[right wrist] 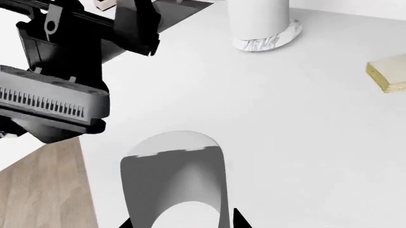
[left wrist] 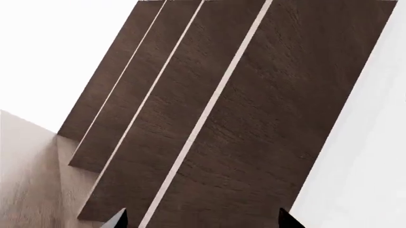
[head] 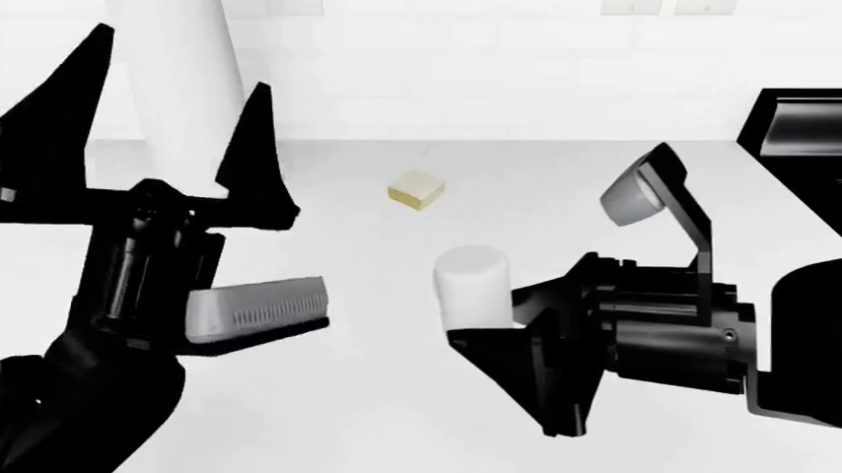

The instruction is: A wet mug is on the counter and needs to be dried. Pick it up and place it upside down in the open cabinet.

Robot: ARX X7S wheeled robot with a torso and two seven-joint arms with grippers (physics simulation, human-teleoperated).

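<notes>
The mug is a small pale cylinder at the middle of the white counter. My right gripper reaches it from the right, one black finger on each side. In the right wrist view the mug fills the gap between the two fingertips of the right gripper, which touch its sides. I cannot tell whether the mug is lifted off the counter. My left gripper is raised at the left, open and empty, fingers pointing up. In its own view the left gripper faces dark brown wooden panels.
A tall white column stands at the back left behind my left gripper, and also shows in the right wrist view. A small yellow block lies beyond the mug. The black stove top is at the far right.
</notes>
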